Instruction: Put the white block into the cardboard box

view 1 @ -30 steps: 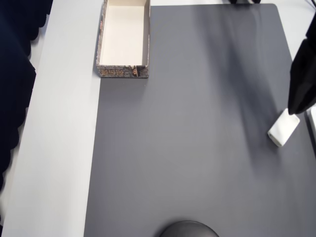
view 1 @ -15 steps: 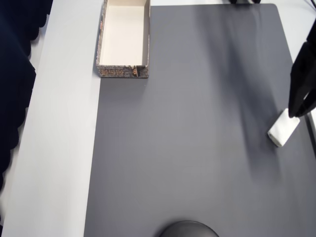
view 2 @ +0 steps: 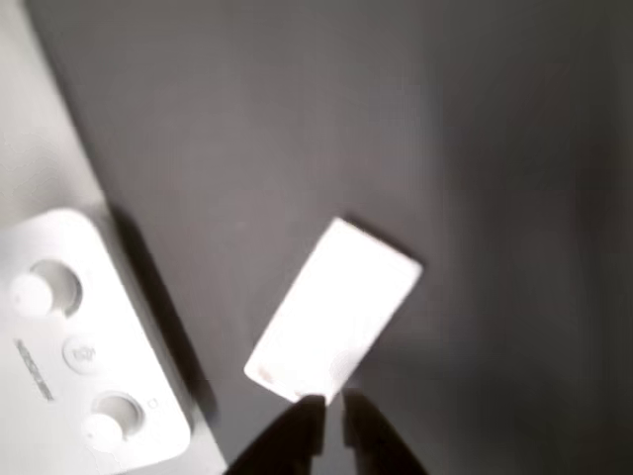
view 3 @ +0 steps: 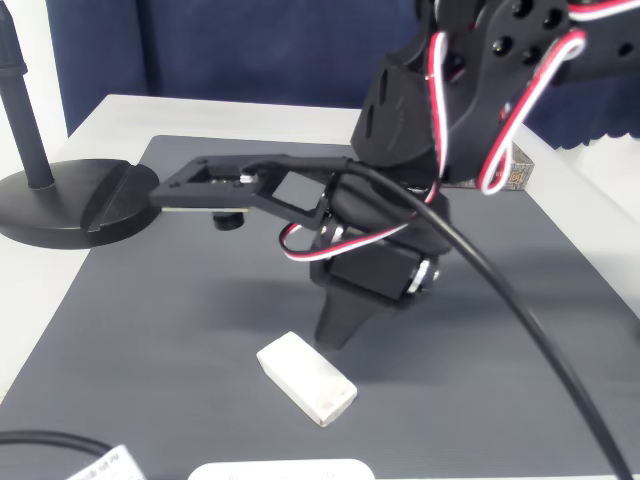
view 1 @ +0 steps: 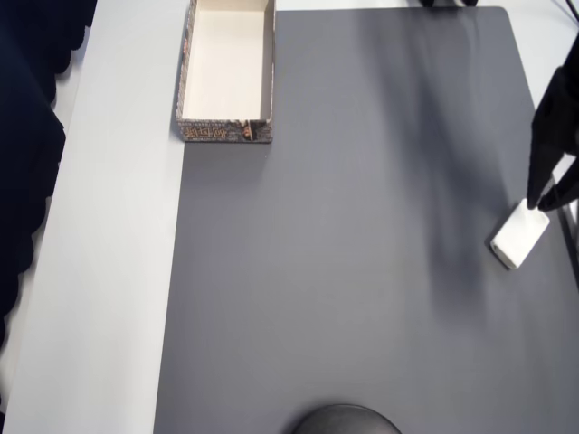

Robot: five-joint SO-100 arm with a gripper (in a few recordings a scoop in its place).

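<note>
gripper (view 1: 554,201): slightly spread, tips just above the block's end | block (view 1: 520,234): flat on the mat (view 1: 362,271), right edge | box (view 1: 226,72): far corner, well apart

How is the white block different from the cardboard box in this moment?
The block is a small solid slab; the box is a much longer open tray. The block is plain white all over; the box has speckled dark outer walls. The block lies skewed at the mat's right edge, the box straight at top left. Both are rectangular and pale on top.
</note>
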